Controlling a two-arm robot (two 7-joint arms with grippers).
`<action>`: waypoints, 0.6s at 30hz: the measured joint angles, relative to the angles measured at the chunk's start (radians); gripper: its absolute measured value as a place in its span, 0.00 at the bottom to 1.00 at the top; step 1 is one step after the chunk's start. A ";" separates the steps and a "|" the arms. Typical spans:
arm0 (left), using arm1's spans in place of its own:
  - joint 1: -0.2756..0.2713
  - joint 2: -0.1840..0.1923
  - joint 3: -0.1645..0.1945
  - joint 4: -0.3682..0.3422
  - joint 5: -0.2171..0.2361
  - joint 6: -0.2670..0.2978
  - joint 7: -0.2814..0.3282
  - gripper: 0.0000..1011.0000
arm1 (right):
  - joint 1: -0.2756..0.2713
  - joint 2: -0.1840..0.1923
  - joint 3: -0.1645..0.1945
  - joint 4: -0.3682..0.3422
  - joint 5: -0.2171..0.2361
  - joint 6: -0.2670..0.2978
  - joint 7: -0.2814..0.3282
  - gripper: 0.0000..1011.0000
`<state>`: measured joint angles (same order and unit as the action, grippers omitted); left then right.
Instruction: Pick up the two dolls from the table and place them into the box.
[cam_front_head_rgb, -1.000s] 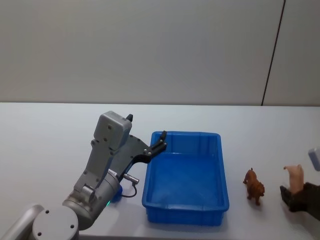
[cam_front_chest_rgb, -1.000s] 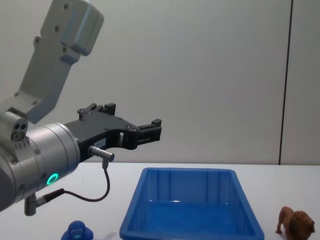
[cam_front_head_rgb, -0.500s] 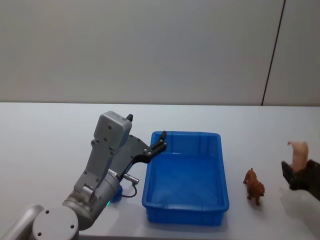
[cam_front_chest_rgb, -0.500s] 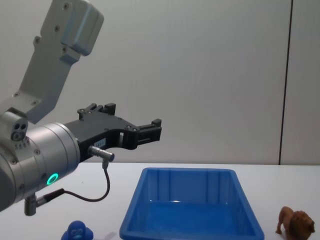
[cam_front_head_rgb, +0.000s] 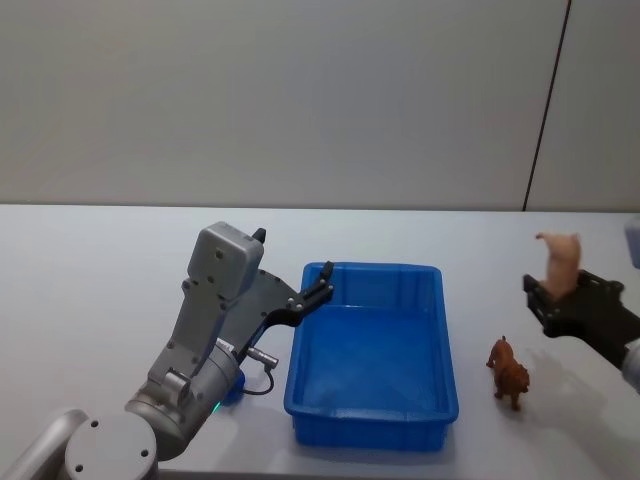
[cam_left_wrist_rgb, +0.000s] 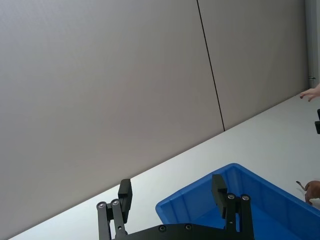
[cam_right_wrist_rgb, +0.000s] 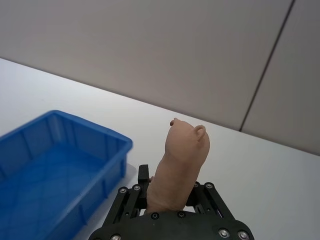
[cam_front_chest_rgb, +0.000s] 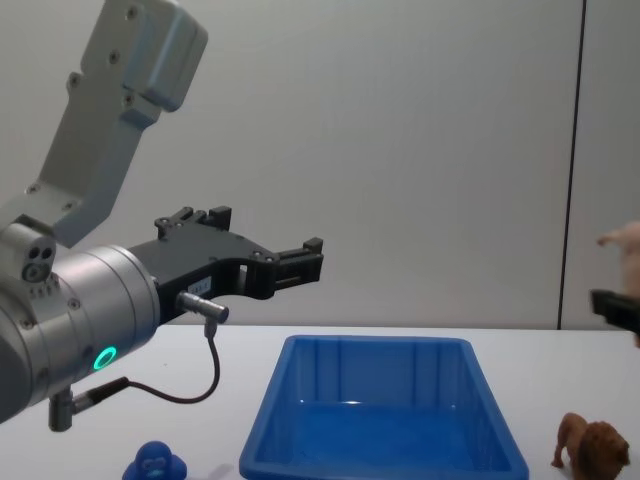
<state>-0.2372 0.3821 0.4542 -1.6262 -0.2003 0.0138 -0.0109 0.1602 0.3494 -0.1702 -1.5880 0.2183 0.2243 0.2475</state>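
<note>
Aloft, the right fingers (cam_right_wrist_rgb: 144, 175) clamp the pale pig (cam_right_wrist_rgb: 180, 165).

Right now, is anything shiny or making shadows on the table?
Right wrist view: the box throws a soft shadow on the table beside its wall; the pig in the right fingers looks sharp. Chest view: a small glint on the box's floor. Head view: even light, hardly any shadow under the lion.

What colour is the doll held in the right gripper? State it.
Pale pink; the pig shows best in the right wrist view, clamped in the right gripper.
</note>
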 joint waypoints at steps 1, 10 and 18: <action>0.000 0.000 0.000 0.000 0.000 0.000 0.000 0.99 | 0.000 0.000 0.000 0.000 0.000 0.000 0.000 0.36; 0.000 0.000 0.000 0.000 0.000 0.000 0.000 0.99 | 0.049 -0.040 -0.042 0.014 -0.038 0.003 0.094 0.36; 0.000 0.000 0.000 0.000 0.000 0.000 0.000 0.99 | 0.093 -0.087 -0.092 0.044 -0.089 0.038 0.183 0.36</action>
<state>-0.2372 0.3821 0.4542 -1.6262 -0.2004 0.0138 -0.0109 0.2532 0.2621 -0.2624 -1.5436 0.1292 0.2627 0.4306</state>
